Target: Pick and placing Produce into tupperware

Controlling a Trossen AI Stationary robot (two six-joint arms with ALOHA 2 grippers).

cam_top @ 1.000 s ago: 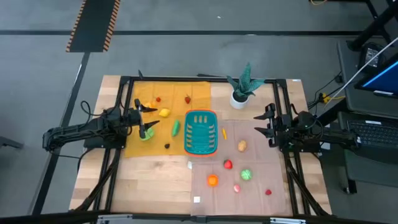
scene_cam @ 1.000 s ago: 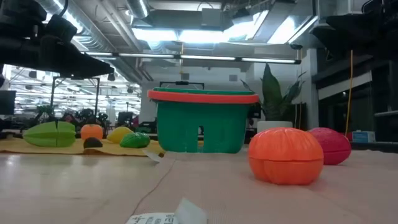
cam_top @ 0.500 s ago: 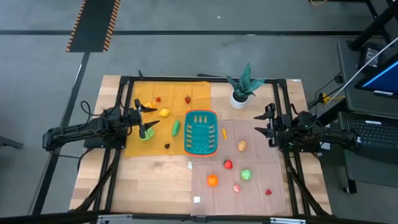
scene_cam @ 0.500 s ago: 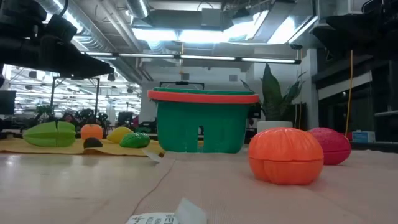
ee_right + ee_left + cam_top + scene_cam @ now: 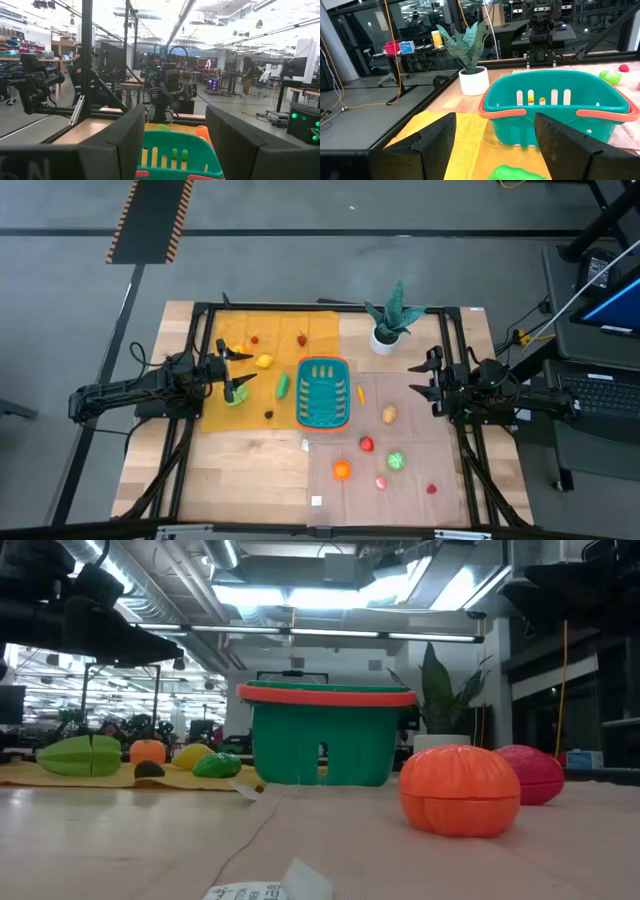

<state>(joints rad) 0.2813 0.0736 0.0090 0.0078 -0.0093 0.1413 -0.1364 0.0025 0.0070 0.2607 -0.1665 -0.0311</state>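
Note:
The teal tupperware basket with an orange rim stands mid-table, resting on its base. Loose produce lies on the yellow mat to its left: a lemon, a green piece and a strawberry. More lies on the pale mat to its right: a tan potato, a red piece and an orange. My left gripper hovers open over the yellow mat, facing the basket. My right gripper hovers open at the right side, also facing the basket.
A potted plant in a white pot stands behind the basket at the far edge. A black frame runs along the table's sides. A small paper tag lies near the front edge. Bare wood lies at the near left.

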